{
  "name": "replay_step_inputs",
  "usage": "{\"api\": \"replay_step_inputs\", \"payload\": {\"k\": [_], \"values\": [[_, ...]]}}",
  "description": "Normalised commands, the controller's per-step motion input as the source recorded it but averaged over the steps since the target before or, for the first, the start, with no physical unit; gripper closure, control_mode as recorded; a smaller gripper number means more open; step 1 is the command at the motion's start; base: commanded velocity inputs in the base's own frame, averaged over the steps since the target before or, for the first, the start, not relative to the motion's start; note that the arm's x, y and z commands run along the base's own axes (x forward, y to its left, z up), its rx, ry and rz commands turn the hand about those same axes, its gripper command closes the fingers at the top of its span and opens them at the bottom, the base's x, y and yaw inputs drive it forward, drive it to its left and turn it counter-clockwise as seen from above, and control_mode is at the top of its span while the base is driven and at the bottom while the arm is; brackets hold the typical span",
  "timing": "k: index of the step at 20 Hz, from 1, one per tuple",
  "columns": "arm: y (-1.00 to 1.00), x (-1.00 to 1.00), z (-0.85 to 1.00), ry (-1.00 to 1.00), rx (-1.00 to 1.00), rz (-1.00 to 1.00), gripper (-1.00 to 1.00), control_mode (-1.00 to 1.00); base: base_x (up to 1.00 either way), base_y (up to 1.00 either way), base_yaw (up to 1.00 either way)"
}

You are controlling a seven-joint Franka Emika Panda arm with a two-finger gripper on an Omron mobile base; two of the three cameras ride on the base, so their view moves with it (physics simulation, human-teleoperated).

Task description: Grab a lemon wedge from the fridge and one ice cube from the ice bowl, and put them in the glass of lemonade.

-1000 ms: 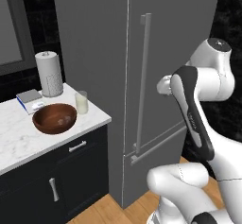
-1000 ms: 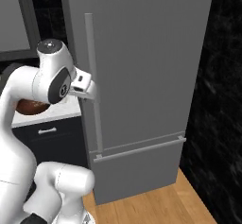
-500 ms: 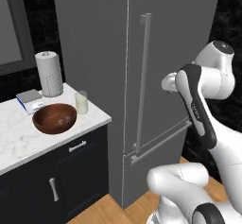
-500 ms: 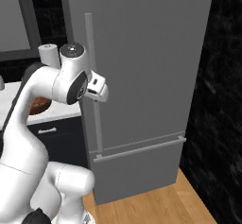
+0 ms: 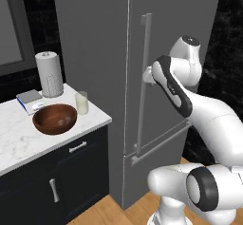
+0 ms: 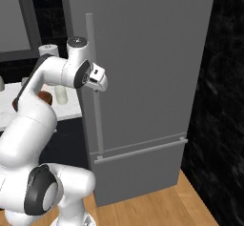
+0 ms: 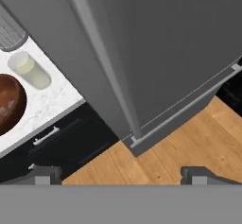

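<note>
**One closed door stands between the arm and the lemon wedge**

The fridge (image 5: 95,77) is shut, so the wedge cannot be seen; by the task it should lie inside. The step in hand looks like the reach for the door's bar handle (image 6: 94,87). The gripper (image 6: 100,79) hovers just beside the bar's upper half, in front of the door, not yet around it. In the hand view the two fingers (image 7: 45,175) stand wide apart at the bottom edge, holding nothing.

The bar's long axis runs vertically down the door, from near its top to just above the drawer's horizontal rail (image 5: 161,143). The next move probably calls for bringing the fingers either side of that upright bar, closing, then pulling outward.

On the marble surface (image 5: 28,141) left of the fridge, the glass of lemonade (image 5: 82,103) stands upright just beside the ice bowl (image 5: 54,118), with the paper towel roll (image 5: 49,74) behind.
</note>
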Motion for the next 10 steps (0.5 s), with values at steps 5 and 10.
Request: {"api": "replay_step_inputs", "payload": {"k": [5, 10], "values": [[0.09, 0.64, -0.37, 0.00, 0.00, 0.09, -1.00, -1.00, 0.00, 0.00, 0.00], [0.03, 0.28, -0.03, 0.00, -0.08, 0.25, -1.00, -1.00, 0.00, 0.00, 0.00]]}}
